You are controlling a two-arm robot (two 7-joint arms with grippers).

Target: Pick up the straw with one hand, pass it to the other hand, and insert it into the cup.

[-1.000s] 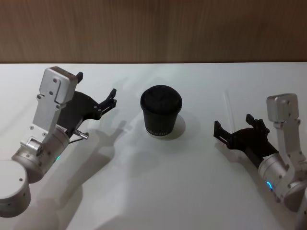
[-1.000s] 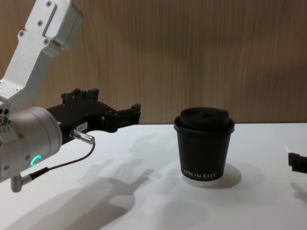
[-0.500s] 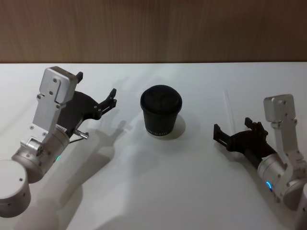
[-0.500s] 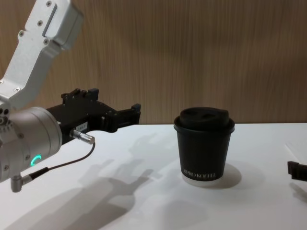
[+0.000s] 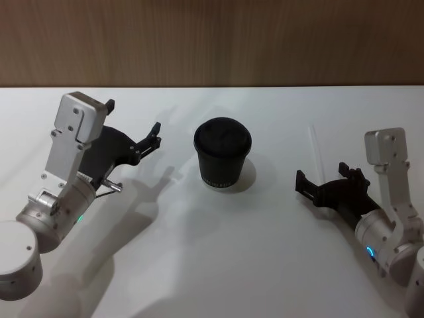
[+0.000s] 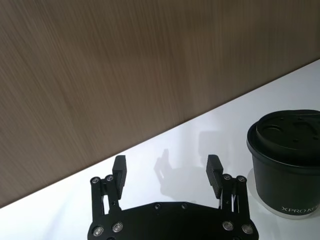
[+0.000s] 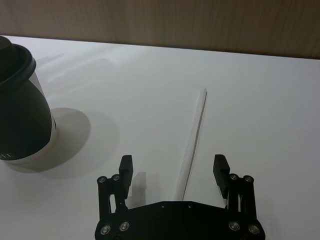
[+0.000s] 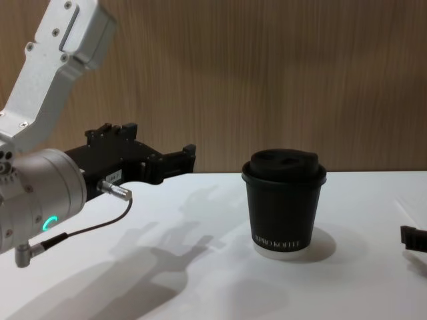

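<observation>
The white straw [image 5: 315, 149] lies flat on the table to the right of the black lidded cup [image 5: 222, 152]. My right gripper [image 5: 322, 173] hovers open over the straw's near end. In the right wrist view the straw [image 7: 195, 135] runs between the spread fingers of that gripper [image 7: 173, 162], untouched, with the cup [image 7: 22, 105] off to one side. My left gripper [image 5: 132, 118] is held open above the table to the left of the cup, holding nothing. The left wrist view shows this gripper [image 6: 166, 165] with the cup [image 6: 287, 165] beyond it.
The white table [image 5: 218, 265] ends at a wooden wall [image 5: 212, 40] behind the cup. In the chest view the cup [image 8: 285, 203] stands upright mid-table, the left gripper [image 8: 160, 143] reaches in from the left, and a right fingertip [image 8: 413, 237] shows at the right edge.
My right gripper has sunk a little toward the table over the straw's near end. The left arm, the cup and the straw have not moved.
</observation>
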